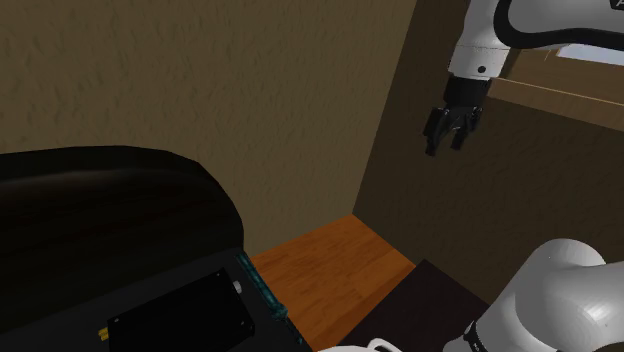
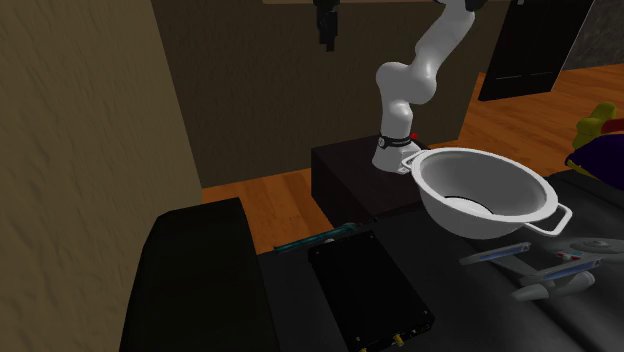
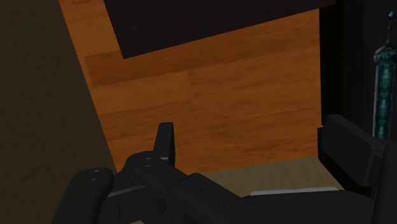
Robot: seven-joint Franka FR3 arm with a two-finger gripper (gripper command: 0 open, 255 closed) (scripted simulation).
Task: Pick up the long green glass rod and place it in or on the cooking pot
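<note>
Near green rod (image 2: 318, 240), second exterior view shows pot (image 2: 528, 196)

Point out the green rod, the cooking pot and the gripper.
green rod (image 2: 316, 239), second exterior view, its mid-length.
cooking pot (image 2: 450, 180), second exterior view, its inner wall.
gripper (image 1: 445, 147), shoulder view, between its fingertips.

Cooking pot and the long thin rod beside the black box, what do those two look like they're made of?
The cooking pot reads as pale grey metal: smooth, with a soft sheen inside. It is drawn quite plain, though, so enamel is possible. The rod is teal-green with a mottled, partly see-through look, so probably glass.
</note>
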